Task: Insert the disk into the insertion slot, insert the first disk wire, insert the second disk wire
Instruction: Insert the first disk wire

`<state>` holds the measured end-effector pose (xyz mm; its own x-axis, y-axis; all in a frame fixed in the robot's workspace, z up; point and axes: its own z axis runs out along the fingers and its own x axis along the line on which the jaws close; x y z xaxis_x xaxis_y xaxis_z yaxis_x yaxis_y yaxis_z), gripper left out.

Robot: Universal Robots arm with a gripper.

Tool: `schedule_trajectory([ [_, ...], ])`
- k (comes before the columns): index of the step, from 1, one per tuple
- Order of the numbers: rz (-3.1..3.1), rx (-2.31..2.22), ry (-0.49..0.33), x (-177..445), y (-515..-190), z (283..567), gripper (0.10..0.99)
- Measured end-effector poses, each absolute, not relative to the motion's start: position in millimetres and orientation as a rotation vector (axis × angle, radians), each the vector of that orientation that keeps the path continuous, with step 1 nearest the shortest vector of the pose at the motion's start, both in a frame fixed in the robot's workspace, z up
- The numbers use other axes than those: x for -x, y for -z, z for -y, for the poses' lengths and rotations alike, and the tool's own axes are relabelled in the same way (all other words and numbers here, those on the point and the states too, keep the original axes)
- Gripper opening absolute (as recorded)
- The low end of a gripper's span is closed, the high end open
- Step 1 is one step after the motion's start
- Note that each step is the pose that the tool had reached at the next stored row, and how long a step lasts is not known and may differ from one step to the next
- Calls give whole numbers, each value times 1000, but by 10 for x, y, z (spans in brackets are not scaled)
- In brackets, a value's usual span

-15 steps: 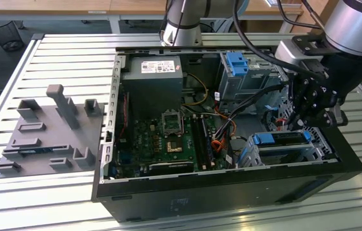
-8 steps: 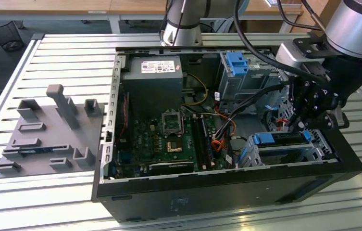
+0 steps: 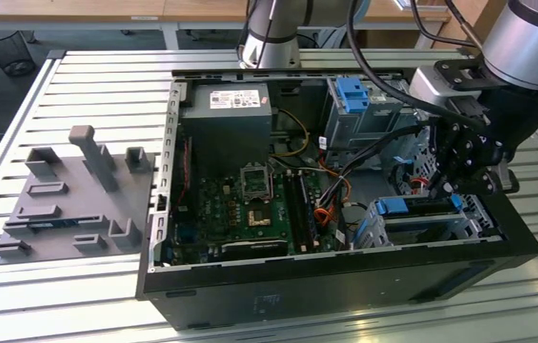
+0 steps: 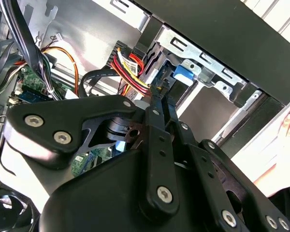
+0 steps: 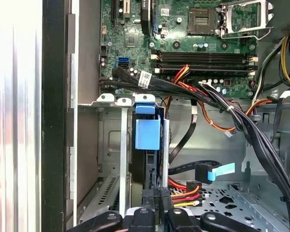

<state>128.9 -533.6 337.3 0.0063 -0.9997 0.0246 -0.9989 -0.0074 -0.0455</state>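
Far left: a grey moulded fixture tray [image 3: 68, 207] sits on the slatted metal table [image 3: 59, 300]. We judge it is parked there to stay clear of the arm.
Centre: the open black computer case [image 3: 345, 286] lies on its side, so the green motherboard [image 3: 240, 207] and the bays face upward for access.
Right of centre: a taller grey cage with a blue latch [image 3: 350, 93] stands apart from the work.
Disk: the silver hard drive in its bright blue plastic carrier [image 3: 407, 206] [image 5: 148, 134] sits inside the low perforated silver-grey insertion slot [image 3: 379, 230] [image 5: 111, 145]. Its rear faces the case interior, where the wires can reach it.
Tool: the black gripper [image 3: 445, 187] [image 5: 157, 212] [image 4: 159, 92] reaches down at the disk's rear with its jaws drawn almost together, slim enough to fit among the cables.
Hold: the tips are at a small black plug [image 5: 151, 195] with red, yellow and orange leads. We cannot tell whether they pinch it.
Loose wire: a black flat cable with a pale blue tab [image 5: 221, 170] lies near the slot, unplugged.
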Motion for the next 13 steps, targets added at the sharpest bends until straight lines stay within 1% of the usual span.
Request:
schedule_trajectory([
  [13,-2201,2217,80,-1278,-3336,5343,169],
])
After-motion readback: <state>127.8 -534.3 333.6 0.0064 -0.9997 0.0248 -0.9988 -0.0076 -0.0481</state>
